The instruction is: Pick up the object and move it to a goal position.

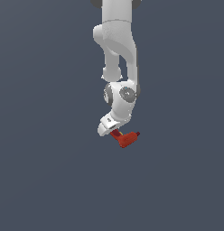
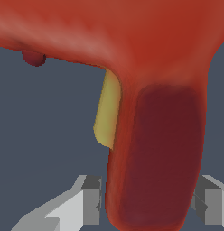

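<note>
The white jointed robot arm (image 1: 117, 67) hangs down from the top of the exterior view over a plain dark grey-blue floor (image 1: 41, 171), its wrist bent toward the exterior view's left. At its tip the white gripper (image 1: 114, 131) has a small red L-shaped drill-like object (image 1: 126, 139) pinched by the handle, the body of the thing jutting out below and to the exterior view's right of the hand, with its dark nose tip (image 1: 138, 133) pointing right.

From the wrist view the hold is plain: the darker red handle (image 2: 161, 153) fills the space between the two grey fingers (image 2: 86, 203), one pressed against each side of it. A pale yellow trigger (image 2: 108, 113) sits in the crook where handle meets body.

Whether the object touches the floor or hangs clear, I cannot tell.
</note>
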Controlling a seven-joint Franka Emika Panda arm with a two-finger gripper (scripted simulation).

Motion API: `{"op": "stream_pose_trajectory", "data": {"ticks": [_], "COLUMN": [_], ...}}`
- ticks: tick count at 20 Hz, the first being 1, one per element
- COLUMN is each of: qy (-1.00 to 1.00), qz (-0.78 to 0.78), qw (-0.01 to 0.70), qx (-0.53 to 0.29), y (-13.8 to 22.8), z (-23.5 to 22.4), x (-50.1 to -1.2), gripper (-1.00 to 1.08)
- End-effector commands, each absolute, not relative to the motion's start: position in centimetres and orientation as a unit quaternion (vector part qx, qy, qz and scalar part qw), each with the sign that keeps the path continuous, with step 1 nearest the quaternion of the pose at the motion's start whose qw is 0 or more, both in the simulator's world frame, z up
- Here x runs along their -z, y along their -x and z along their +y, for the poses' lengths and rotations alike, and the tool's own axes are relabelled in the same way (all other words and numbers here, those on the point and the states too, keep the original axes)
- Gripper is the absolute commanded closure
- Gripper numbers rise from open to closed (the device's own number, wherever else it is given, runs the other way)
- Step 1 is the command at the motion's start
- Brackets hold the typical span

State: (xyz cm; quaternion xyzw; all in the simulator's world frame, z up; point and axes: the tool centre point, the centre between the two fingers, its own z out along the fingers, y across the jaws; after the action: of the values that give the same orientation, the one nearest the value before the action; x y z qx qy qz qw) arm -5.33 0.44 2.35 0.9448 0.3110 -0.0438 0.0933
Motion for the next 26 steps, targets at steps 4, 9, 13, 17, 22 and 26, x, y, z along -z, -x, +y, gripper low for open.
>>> {"op": "stream_pose_trajectory", "data": {"ticks": [4,9,13,17,22,26], "qy": [-0.945,-0.945,-0.945,-0.945,-0.945,-0.945], "qz": [0.311,0.311,0.311,0.311,0.311,0.311], "qw": [0.093,0.093,0.094,0.094,0.094,0.094], "qx": [0.043,0.043,0.043,0.043,0.043,0.043], "y": [5.3,5.3,5.4,5.7,6.6,7.6], "z": [0.4,0.4,0.3,-0.3,-1.6,-3.2], "x": [-2.3,-2.3,-2.5,-3.3,-5.2,-7.4], "gripper": [1.08,1.08,1.08,1.08,1.08,1.08]}}
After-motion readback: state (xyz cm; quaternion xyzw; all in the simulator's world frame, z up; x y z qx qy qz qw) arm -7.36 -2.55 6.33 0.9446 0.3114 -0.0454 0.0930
